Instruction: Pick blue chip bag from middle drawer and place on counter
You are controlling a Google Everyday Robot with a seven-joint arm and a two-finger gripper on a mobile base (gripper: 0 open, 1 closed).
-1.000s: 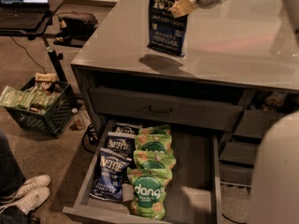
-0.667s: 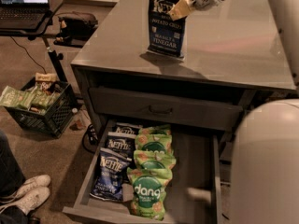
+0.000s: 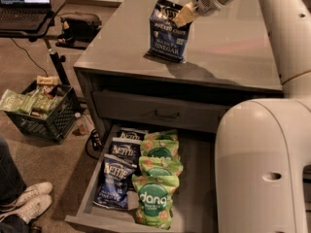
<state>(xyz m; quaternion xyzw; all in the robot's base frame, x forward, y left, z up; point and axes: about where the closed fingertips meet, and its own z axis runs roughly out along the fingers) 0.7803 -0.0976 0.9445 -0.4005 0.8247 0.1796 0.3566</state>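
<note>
The blue chip bag point(image 3: 167, 35) stands upright on the counter point(image 3: 116, 42) near its front edge, its bottom resting on the surface. My gripper point(image 3: 183, 14) reaches in from the upper right and is shut on the bag's top right corner. The middle drawer point(image 3: 91, 186) is pulled open below. It holds three more navy Kettle bags point(image 3: 116, 178) on the left and several green dang bags point(image 3: 154, 198) beside them.
A closed drawer front with a dark handle point(image 3: 167, 114) sits just under the counter. My white body point(image 3: 262, 169) fills the lower right and hides the drawer's right side. A black crate of snacks point(image 3: 41, 110), a laptop stand point(image 3: 24, 4) and a person's shoes point(image 3: 29, 200) are at the left.
The bag has been lowered onto the counter in my gripper, shifting slightly left. My white body has come further into view on the right, covering more of the drawer.
</note>
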